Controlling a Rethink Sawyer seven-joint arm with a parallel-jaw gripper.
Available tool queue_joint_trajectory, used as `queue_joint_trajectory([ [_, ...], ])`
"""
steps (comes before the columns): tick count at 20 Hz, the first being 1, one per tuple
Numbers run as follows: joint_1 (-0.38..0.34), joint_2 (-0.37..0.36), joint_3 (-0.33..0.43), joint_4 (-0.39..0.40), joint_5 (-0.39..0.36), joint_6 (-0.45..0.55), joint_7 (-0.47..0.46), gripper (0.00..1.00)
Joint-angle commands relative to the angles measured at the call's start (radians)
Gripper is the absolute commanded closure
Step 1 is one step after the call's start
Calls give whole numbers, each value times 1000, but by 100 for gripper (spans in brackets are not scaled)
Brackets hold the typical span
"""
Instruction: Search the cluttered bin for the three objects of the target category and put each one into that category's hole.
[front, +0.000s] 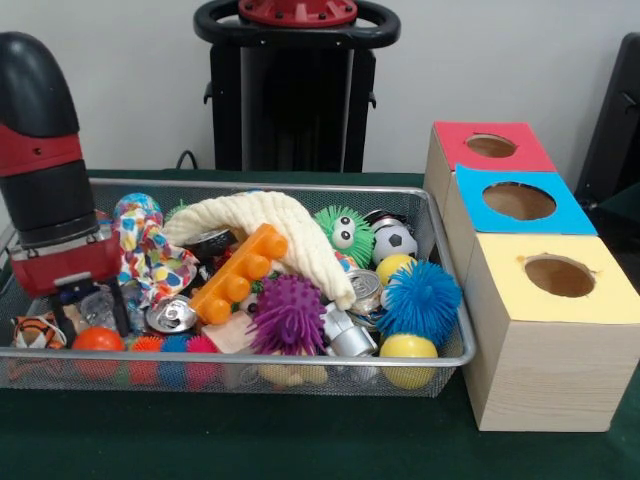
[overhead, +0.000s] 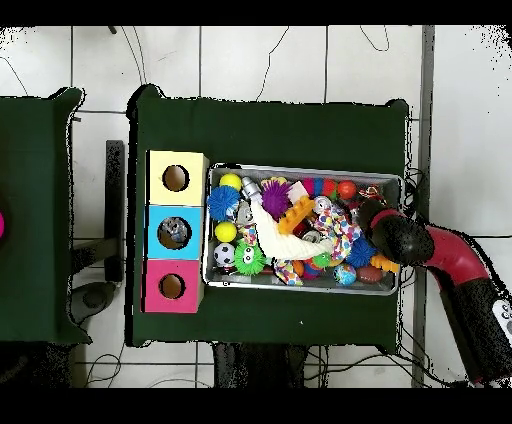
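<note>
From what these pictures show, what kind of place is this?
Probably a robot lab set up for a sorting test: a wire bin crammed with toys, a wooden box with three coloured holes, and a red and black arm reaching into the bin, all on a green-covered table.

In the front view, the silver wire-mesh bin (front: 445, 250) sits on the green-covered table (front: 300, 440), with the row of three wooden boxes with round holes (front: 545, 330) just beside it on the right. The orange toy brick (front: 240, 275) lies on top of the cream knitted cloth (front: 275, 225). The red and black gripper (front: 90, 310) is inside the bin's left end.
</note>
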Motion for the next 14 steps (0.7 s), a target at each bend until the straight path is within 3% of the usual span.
queue_joint_trajectory([
  [1, 44, 100, 121, 54, -59, -22, -252, 0],
  [2, 54, 94, 117, 49, -66, -20, -242, 0],
  [3, 60, 91, 116, 44, -79, -14, -231, 100],
  [14, 174, 47, 63, -25, -87, 21, -136, 100],
])
